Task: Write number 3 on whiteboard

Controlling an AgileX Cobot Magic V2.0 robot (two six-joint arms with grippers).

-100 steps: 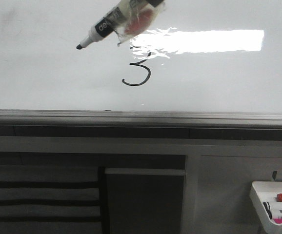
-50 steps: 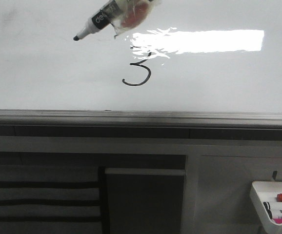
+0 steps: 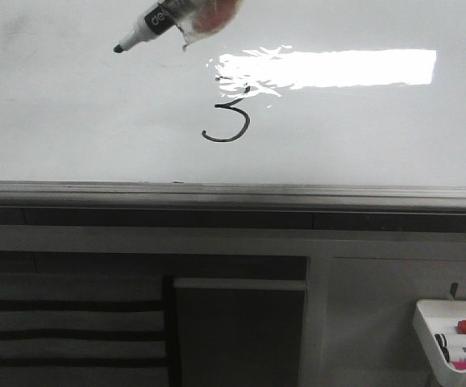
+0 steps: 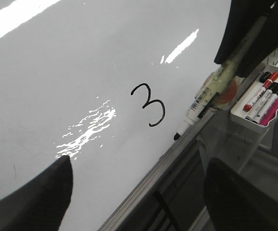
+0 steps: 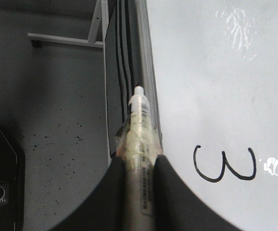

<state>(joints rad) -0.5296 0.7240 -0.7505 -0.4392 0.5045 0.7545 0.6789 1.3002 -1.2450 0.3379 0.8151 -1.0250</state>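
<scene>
Nearest us in the front view, a small tray [image 3: 426, 322] of spare markers hangs low at the right. Beyond the grey rail, the whiteboard [image 3: 72, 121] carries the number 3 [image 3: 226, 115], thin black ink, upright, just below the glare. Our right fingers [image 5: 139, 166] are clenched on a marker [image 3: 148, 24], tip pointing down-left; it has risen since a second ago. Our left fingers [image 4: 64, 185] are spread, grasping nothing.

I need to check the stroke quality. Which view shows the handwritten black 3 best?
The left wrist view: the black handwritten 3 appears whole, large, away from glare. The front view shows it smaller, its top in glare; the right wrist view shows it rotated.
</scene>
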